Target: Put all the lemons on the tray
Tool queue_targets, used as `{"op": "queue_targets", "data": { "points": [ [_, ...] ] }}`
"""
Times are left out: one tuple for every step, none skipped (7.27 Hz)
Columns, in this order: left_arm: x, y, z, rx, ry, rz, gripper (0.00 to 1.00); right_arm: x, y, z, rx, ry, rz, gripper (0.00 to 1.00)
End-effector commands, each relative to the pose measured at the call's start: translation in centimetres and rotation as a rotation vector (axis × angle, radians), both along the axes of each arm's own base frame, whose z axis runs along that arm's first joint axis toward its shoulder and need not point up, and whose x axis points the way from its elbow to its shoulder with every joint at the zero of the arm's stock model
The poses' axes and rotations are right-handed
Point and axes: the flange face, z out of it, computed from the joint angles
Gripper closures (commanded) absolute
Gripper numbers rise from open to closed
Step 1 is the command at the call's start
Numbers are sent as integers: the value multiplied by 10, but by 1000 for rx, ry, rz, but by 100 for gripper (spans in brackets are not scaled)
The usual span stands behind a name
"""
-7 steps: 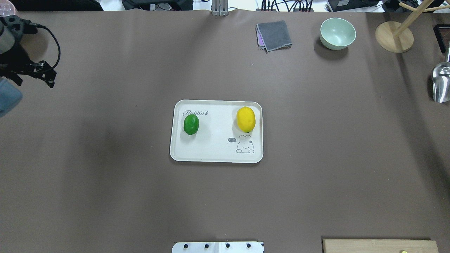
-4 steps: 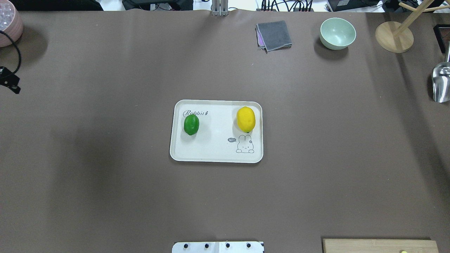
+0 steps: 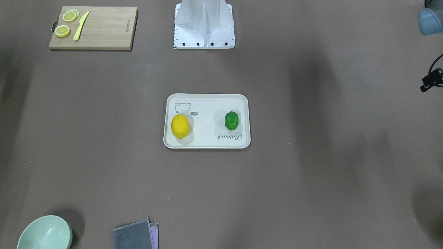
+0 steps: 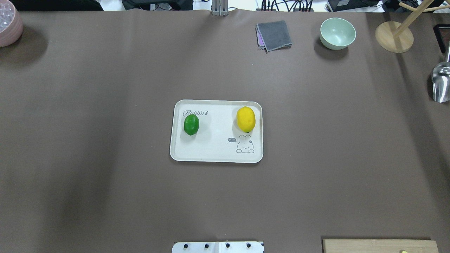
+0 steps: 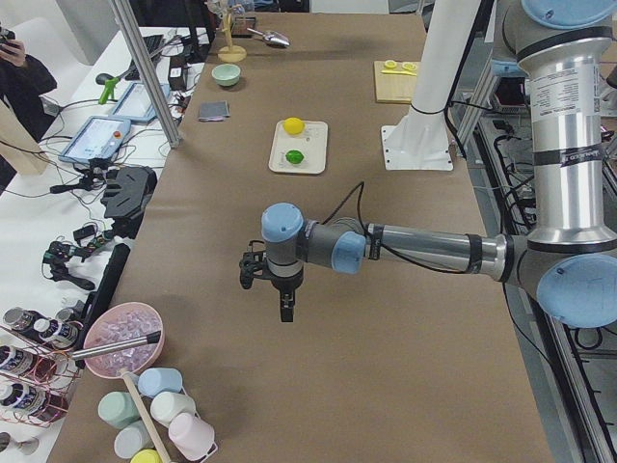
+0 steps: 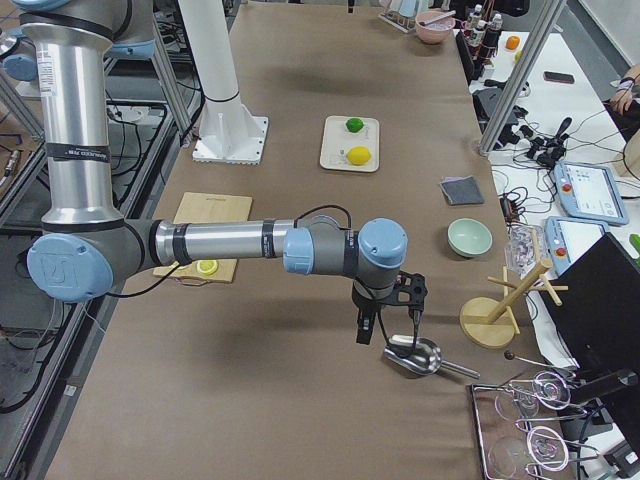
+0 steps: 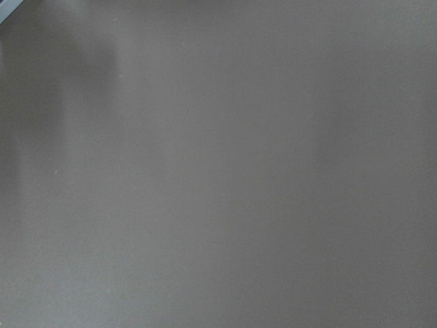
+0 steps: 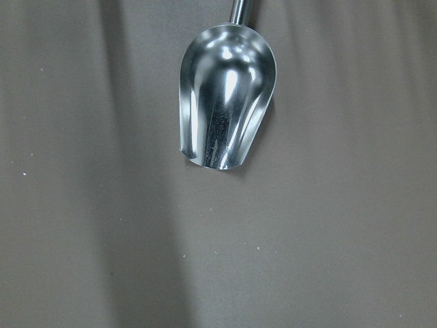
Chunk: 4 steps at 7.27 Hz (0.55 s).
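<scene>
Exterior left: left gripper (image 5: 285, 311) hangs over bare table (image 4: 105, 182), grip cannot be told | exterior right: right gripper (image 6: 363, 332) hangs near metal scoop (image 8: 224, 126), grip cannot be told either | yellow lemon (image 4: 245, 119) and green lemon (image 4: 191, 124) lie apart on tray (image 4: 211, 156), mid-table, well away from both grippers

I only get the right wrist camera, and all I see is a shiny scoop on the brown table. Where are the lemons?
Observer: The yellow lemon and the green lemon both lie on the tray, mid-table.
Operator: Are they touching?
Observer: No, apart: the green one beside the "Rabbit" writing, the yellow one by the bunny drawing.
Operator: Anything else yellow?
Observer: Lemon slices and a yellow knife on a wooden board.
</scene>
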Motion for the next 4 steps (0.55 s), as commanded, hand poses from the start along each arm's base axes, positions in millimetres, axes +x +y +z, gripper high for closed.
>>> {"op": "queue_targets", "data": {
  "points": [
    [-25,54,33,12,-9,9,2,3,4,5,-5,20,-1,0],
    [-30,57,44,-9,-17,3,2,4,4,2,0,23,1,0],
    [-41,58,45,-4,-7,-17,2,4,5,2,0,22,1,0],
    [-46,60,49,-9,6,-20,2,5,7,4,-3,21,2,0]
  ]
}}
